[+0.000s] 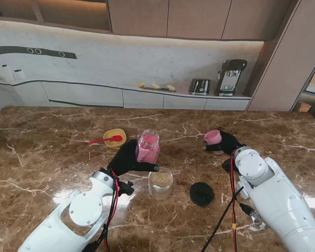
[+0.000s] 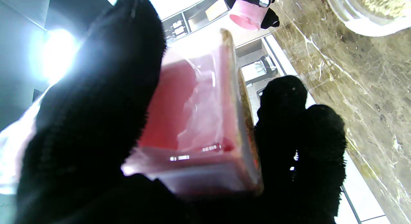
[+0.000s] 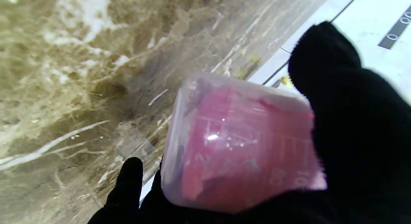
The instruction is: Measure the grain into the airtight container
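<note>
Marble table (image 1: 42, 157), yellow bowl (image 1: 115, 135), red spoon (image 1: 102, 140), black lid (image 1: 201, 193), grain jar (image 1: 160, 183)

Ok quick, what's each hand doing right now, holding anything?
Left hand: shut on the pink jar.
Right hand: part open around the pink measuring cup.

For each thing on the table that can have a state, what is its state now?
Pink jar: upright, lid off, held by the left hand.
Pink measuring cup: held by the right hand, tilted.
Clear container: open, some grain inside.
Black lid: lying flat on the table, off any container.
Yellow bowl: upright, red spoon resting in it.
</note>
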Robot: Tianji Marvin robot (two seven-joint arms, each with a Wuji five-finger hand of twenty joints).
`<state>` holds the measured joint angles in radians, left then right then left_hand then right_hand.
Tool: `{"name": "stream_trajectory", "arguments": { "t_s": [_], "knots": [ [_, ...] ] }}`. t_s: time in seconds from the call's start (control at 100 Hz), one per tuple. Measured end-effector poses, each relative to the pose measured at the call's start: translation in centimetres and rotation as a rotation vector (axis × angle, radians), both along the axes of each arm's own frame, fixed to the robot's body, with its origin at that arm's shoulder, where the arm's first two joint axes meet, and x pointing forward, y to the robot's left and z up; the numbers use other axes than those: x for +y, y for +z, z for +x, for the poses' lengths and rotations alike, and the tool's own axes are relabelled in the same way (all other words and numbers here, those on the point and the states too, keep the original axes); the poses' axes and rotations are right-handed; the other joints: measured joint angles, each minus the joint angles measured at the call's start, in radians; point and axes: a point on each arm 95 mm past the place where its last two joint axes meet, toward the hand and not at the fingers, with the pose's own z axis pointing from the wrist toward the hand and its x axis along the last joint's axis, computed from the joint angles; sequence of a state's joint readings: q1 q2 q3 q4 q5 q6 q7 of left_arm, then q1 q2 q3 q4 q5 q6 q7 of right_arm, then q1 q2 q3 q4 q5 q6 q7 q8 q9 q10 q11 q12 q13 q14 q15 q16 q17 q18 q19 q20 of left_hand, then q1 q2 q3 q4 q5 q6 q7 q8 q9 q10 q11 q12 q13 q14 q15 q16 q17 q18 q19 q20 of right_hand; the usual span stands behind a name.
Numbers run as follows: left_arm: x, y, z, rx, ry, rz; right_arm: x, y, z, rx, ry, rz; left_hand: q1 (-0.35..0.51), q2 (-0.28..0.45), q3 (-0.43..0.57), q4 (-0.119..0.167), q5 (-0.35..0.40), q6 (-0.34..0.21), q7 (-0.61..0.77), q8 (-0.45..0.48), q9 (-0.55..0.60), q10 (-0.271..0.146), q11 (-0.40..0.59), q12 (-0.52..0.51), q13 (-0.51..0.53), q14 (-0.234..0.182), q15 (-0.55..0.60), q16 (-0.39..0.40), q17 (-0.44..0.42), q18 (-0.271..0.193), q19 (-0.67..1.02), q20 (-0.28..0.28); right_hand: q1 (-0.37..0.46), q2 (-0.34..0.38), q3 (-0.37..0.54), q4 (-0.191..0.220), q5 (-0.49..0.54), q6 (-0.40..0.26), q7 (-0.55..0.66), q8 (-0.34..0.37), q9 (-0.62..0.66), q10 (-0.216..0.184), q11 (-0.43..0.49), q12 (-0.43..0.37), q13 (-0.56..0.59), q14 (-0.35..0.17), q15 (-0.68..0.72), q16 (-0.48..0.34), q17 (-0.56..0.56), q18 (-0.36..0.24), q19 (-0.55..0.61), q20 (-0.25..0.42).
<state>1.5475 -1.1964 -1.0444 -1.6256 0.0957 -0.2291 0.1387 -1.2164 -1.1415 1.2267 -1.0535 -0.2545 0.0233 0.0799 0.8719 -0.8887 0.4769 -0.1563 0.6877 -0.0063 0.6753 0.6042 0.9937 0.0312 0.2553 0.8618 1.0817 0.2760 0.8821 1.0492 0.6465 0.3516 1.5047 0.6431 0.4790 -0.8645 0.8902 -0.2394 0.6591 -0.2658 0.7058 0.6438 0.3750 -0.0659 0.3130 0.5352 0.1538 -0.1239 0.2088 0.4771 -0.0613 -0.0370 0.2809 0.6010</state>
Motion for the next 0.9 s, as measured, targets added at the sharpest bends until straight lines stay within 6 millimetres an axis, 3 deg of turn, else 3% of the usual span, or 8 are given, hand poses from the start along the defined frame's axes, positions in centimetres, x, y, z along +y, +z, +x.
{"name": "stream_trajectory", "arguments": {
  "t_s": [0.08, 0.27, 0.38, 0.48, 0.7, 0.9],
  "knots": [
    [0.0, 0.0, 0.0, 0.004, 0.002, 0.002, -0.2, -0.6, 0.2, 0.014, -0.006, -0.013, 0.0, 0.0, 0.0, 0.0, 0.0, 0.0, 0.0, 0.0, 0.0, 0.0, 0.0, 0.0, 0.0, 0.0, 0.0, 0.0, 0.0, 0.0, 0.0, 0.0, -0.002, 0.01, -0.004, 0.0, -0.029, -0.024, -0.017, 0.01, -0.042, 0.0, -0.013, -0.01, -0.018, -0.002, -0.041, -0.001, 0.007, -0.002, -0.022, -0.015],
    [0.2, 0.0, -0.2, 0.01, 0.009, 0.005, -0.7, -2.0, 0.8, 0.033, -0.022, -0.051, 0.0, 0.0, 0.0, 0.0, 0.0, 0.0, 0.0, 0.0, 0.0, 0.0, 0.0, 0.0, 0.0, 0.0, 0.0, 0.0, 0.0, 0.0, 0.0, 0.0, -0.159, 0.13, -0.074, 0.0, -0.067, -0.042, -0.04, -0.028, -0.109, -0.027, -0.028, -0.033, -0.039, -0.031, -0.104, -0.009, 0.019, -0.016, -0.047, -0.051],
    [0.3, 0.0, -0.2, 0.014, 0.013, 0.008, -1.1, -2.7, 1.0, 0.01, -0.023, -0.096, 0.0, 0.0, 0.0, 0.0, 0.0, 0.0, 0.0, 0.0, 0.0, 0.0, 0.0, 0.0, 0.0, 0.0, 0.0, 0.0, 0.0, 0.0, 0.0, 0.0, -0.261, 0.193, -0.076, 0.001, -0.101, -0.042, -0.161, -0.076, -0.132, -0.041, -0.036, -0.046, -0.04, -0.043, -0.127, -0.009, 0.022, -0.042, -0.047, -0.052],
    [0.4, 0.1, -0.2, 0.016, 0.013, 0.012, -1.1, -3.2, 1.0, 0.007, 0.011, -0.165, 0.0, 0.0, 0.0, 0.0, 0.0, 0.0, 0.0, 0.0, 0.0, 0.0, 0.0, 0.0, 0.0, 0.0, 0.0, 0.0, 0.0, 0.0, 0.0, 0.001, -0.334, 0.258, -0.081, 0.041, -0.17, -0.042, -0.291, -0.102, -0.165, -0.048, -0.037, -0.057, -0.04, -0.051, -0.135, -0.009, 0.008, -0.088, -0.049, -0.052],
    [0.4, 0.0, -0.2, 0.019, 0.009, 0.014, -1.3, -3.6, 0.8, 0.022, 0.072, -0.275, 0.0, 0.0, 0.0, 0.0, 0.0, 0.0, 0.0, 0.0, 0.0, 0.0, 0.0, 0.0, 0.0, 0.0, 0.0, 0.0, 0.0, 0.0, 0.0, 0.001, -0.369, 0.397, -0.147, 0.041, -0.342, -0.042, -0.517, -0.185, -0.193, -0.052, -0.143, -0.095, -0.04, -0.056, -0.155, -0.027, 0.007, -0.151, -0.088, -0.078],
    [0.3, 0.0, -0.2, 0.021, 0.008, 0.012, -2.1, -3.4, 0.9, 0.041, 0.103, -0.334, 0.0, 0.0, 0.0, 0.0, 0.0, 0.0, 0.0, 0.0, 0.0, 0.0, 0.0, 0.0, 0.0, 0.0, 0.0, 0.0, 0.0, 0.0, 0.0, 0.001, -0.369, 0.417, -0.201, 0.072, -0.359, -0.042, -0.567, -0.187, -0.193, -0.053, -0.177, -0.095, -0.04, -0.058, -0.155, -0.053, 0.016, -0.191, -0.088, -0.101]
  ]
}}
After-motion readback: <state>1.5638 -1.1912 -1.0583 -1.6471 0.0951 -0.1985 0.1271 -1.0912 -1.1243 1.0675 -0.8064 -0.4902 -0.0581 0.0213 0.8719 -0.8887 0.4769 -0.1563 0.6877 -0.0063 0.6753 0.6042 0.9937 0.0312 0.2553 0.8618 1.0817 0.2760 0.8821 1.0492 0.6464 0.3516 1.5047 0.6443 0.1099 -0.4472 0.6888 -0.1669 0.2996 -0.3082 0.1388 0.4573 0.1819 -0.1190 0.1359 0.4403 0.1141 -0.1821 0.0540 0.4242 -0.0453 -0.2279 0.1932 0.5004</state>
